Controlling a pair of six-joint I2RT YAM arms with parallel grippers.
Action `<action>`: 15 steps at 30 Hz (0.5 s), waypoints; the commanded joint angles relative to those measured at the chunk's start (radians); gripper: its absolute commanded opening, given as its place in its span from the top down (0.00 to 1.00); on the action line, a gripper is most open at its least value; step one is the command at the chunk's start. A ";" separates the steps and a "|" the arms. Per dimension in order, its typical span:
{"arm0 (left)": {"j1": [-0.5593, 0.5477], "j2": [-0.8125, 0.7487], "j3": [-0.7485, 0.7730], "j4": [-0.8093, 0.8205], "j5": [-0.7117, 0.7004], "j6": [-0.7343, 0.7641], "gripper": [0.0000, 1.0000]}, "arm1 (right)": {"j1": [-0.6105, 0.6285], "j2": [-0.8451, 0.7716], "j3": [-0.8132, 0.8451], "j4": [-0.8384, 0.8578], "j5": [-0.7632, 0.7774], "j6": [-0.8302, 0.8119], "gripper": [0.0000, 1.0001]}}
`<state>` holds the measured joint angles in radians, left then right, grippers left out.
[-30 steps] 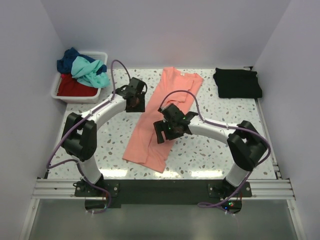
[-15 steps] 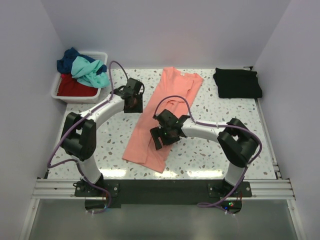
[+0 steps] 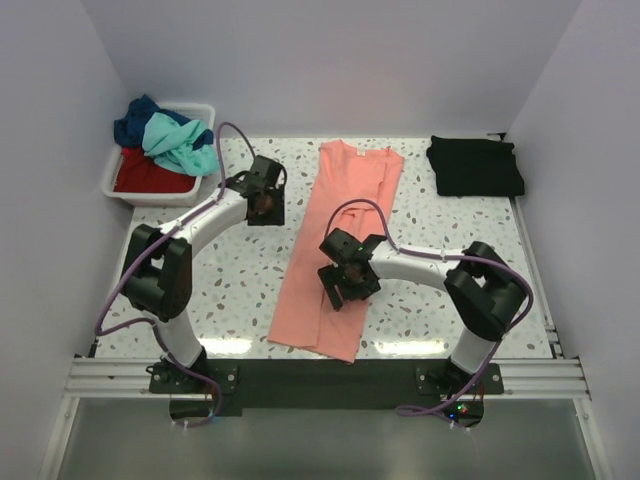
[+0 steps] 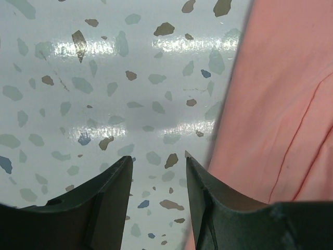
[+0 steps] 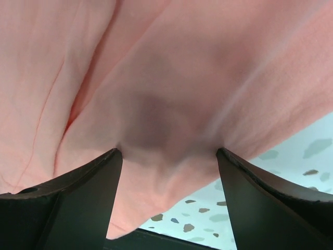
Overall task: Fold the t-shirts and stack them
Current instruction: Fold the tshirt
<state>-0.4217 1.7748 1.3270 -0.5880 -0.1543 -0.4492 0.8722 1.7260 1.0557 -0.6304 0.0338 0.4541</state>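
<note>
The salmon-pink t-shirt (image 3: 340, 240) lies as a long narrow strip down the middle of the table, collar at the far end. My right gripper (image 3: 347, 283) is open, its fingertips (image 5: 106, 166) pressed wide apart onto the pink cloth (image 5: 171, 78) near its near end. My left gripper (image 3: 263, 203) is open and empty over bare table just left of the shirt's edge; the left wrist view shows its fingers (image 4: 117, 179) beside the pink cloth (image 4: 281, 104). A folded black t-shirt (image 3: 475, 166) lies at the far right. Teal (image 3: 182, 142), navy (image 3: 135, 122) and red (image 3: 148, 176) t-shirts fill the bin.
The white plastic bin (image 3: 116, 170) stands at the far left corner. White walls close in the table on the left, back and right. Speckled tabletop (image 3: 230, 280) shows on both sides of the pink shirt.
The pink shirt's near end has swung to the right, so it lies straighter. My right gripper moved right and nearer on the cloth. My left gripper hardly moved.
</note>
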 commanded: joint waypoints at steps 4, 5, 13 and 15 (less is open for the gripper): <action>0.009 0.011 0.014 0.065 0.073 0.053 0.50 | -0.025 -0.078 -0.043 -0.140 0.140 0.107 0.22; 0.008 0.015 0.017 0.076 0.094 0.063 0.50 | -0.030 -0.088 -0.060 -0.143 0.143 0.116 0.22; 0.001 0.159 0.213 0.181 0.239 0.076 0.49 | -0.035 -0.158 -0.072 -0.074 0.107 0.133 0.23; 0.001 0.210 0.268 0.217 0.237 0.063 0.48 | -0.035 -0.192 -0.050 -0.089 0.132 0.141 0.23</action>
<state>-0.4210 1.9213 1.4719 -0.4892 0.0208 -0.3992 0.8356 1.6203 0.9722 -0.7242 0.1219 0.5625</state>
